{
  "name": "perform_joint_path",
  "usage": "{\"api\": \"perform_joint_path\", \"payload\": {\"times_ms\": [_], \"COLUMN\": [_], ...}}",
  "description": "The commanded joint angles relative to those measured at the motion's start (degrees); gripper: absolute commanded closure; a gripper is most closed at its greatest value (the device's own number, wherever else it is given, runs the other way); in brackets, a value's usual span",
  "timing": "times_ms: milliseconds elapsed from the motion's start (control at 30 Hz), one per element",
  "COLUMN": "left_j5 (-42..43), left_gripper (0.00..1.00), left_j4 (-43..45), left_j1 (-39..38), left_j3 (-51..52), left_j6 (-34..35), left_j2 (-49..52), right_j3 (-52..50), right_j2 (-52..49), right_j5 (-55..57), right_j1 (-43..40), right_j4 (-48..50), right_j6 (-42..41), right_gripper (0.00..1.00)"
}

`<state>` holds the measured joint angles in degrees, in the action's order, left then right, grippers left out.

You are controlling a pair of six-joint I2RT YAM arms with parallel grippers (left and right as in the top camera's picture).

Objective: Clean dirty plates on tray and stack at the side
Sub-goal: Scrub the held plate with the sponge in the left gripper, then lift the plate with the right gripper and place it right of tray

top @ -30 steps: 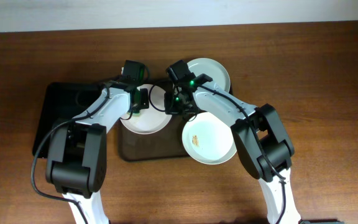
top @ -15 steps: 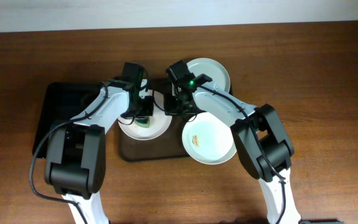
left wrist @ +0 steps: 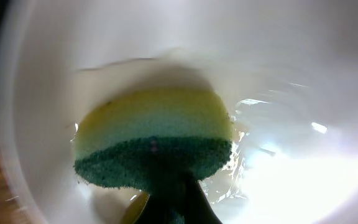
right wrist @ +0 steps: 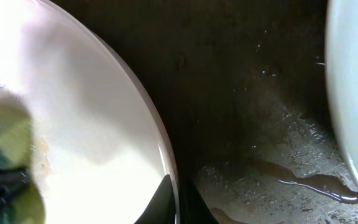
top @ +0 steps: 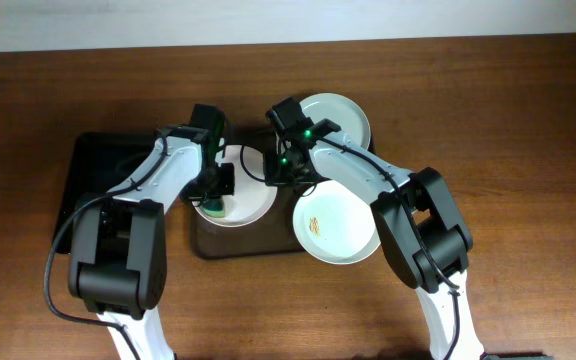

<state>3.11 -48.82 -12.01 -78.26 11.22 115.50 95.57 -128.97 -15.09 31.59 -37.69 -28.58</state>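
The brown tray (top: 251, 246) holds two dirty plates, with a third at its far edge. My left gripper (top: 216, 190) is shut on a yellow and green sponge (top: 213, 208) and presses it on the left plate (top: 253, 195). In the left wrist view the sponge (left wrist: 154, 140) lies near the rim of that white plate (left wrist: 303, 74). My right gripper (top: 286, 170) is shut on the same plate's right rim (right wrist: 165, 155), one finger (right wrist: 160, 200) on the inside, one outside. A second plate (top: 340, 228) carries orange-brown smears. A third plate (top: 340, 116) lies at the back.
A smaller black tray (top: 93, 180) lies left of the brown tray, under my left arm. The brown tray's floor (right wrist: 260, 124) is wet with puddles. The edge of another plate (right wrist: 356, 93) shows at the right of the right wrist view.
My left gripper has slid the sponge across the left plate, from its far side toward its near left side. My right gripper has kept its hold on the rim.
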Motion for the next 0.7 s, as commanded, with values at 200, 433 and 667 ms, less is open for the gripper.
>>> {"api": "perform_joint_path", "payload": {"times_ms": [200,433,667], "left_j5": [21.1,19.7,8.1], "left_gripper": [0.99,0.99,0.99], "left_j4": [-2.3,-17.9,-18.9], "left_j1": [10.8,13.4,13.4], "left_j3": [-10.2,-27.7,-29.4], "left_j6": [-4.0,-4.1,-4.0], "left_j2": [1.6,1.4,1.4], "right_j3": [0.1,0.2,0.2], "right_j2": [-1.7,4.9,16.5], "right_j5": [0.5,2.8,26.7], "right_j1": [0.5,0.5,3.3], "right_j4": [-0.9,-3.0,-11.6], "right_j6": [-0.2,3.7,5.9], "right_gripper": [0.96,0.96,0.96]}}
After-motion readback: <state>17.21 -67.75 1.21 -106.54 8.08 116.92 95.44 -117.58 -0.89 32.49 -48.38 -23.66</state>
